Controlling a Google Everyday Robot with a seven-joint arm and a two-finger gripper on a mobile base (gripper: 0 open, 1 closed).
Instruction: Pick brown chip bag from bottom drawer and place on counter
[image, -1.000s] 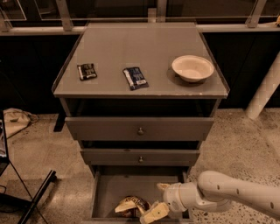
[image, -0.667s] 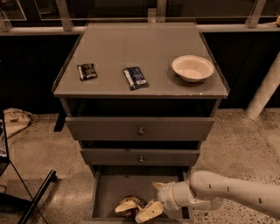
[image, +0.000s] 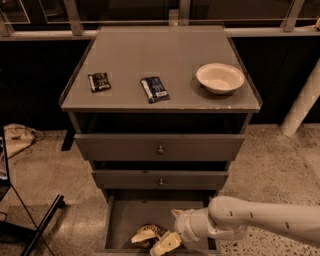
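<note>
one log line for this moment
phase: pick | hand: low in bottom drawer, beside brown chip bag | counter: bag not yet placed

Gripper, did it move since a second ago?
Yes. The gripper slid left across the bottom drawer, toward its left wall and closer to the brown chip bag.

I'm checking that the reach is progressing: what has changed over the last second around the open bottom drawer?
The white arm's gripper has edged left inside the grey bottom drawer, nearer the crinkled dark-brown chip bag. Its fingers are spread, not closed on the bag. The bag, the cream bowl, the dark-blue packet and the black packet on the grey counter stayed put.
</note>
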